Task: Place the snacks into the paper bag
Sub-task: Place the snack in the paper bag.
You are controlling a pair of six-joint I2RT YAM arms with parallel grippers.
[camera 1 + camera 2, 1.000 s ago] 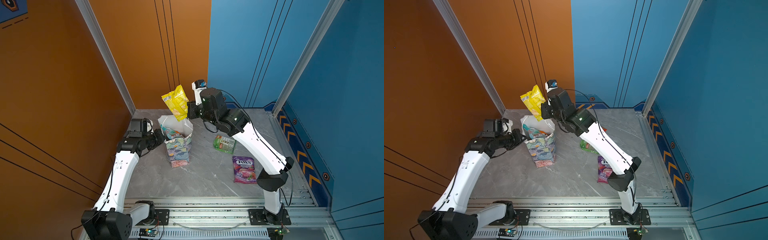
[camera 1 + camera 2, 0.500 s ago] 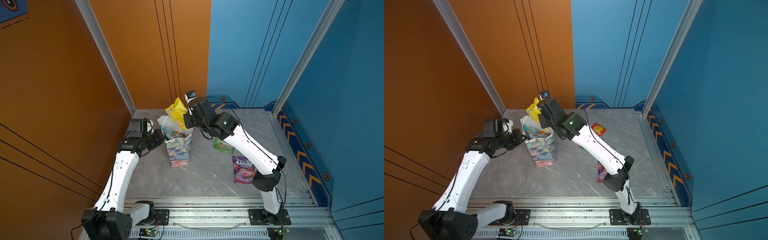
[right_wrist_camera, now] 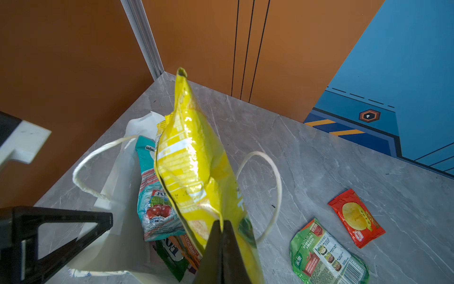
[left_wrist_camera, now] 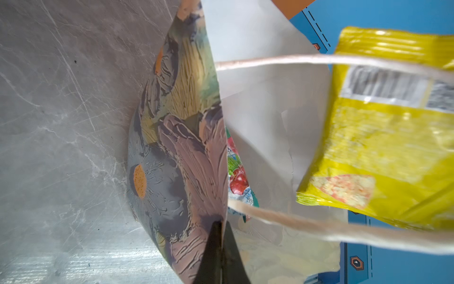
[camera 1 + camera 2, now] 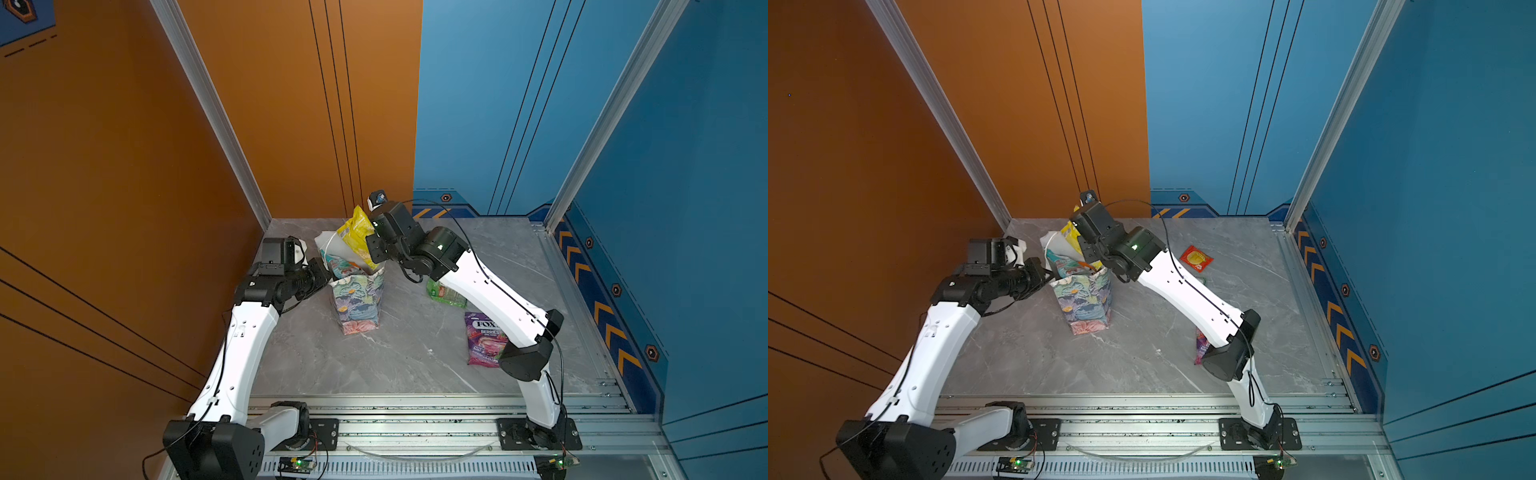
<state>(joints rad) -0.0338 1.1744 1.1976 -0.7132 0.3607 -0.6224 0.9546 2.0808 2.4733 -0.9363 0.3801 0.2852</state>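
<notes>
The flower-print paper bag (image 5: 357, 299) stands upright, mouth open. My left gripper (image 4: 221, 223) is shut on the bag's near rim, one finger inside and one outside. A yellow snack packet (image 3: 191, 172) hangs from my right gripper (image 3: 221, 223), which is shut on its edge. The packet's lower end dips into the bag's mouth (image 5: 357, 232). Inside the bag lie a teal packet (image 3: 157, 201), an orange one (image 3: 189, 248) and a green one (image 3: 172, 255). On the table lie a purple FOX'S packet (image 5: 484, 338), a green packet (image 3: 326, 255) and a small red packet (image 3: 356, 217).
The bag's white cord handles (image 3: 275, 186) loop out on both sides of the yellow packet. The orange wall (image 5: 208, 166) stands close behind the bag and left arm. The blue wall (image 5: 665, 208) bounds the right side. The grey tabletop (image 5: 415, 365) ends at a metal rail in front.
My right arm has moved down, bringing the yellow packet from above the bag into its mouth. The left arm and the bag have stayed put.
</notes>
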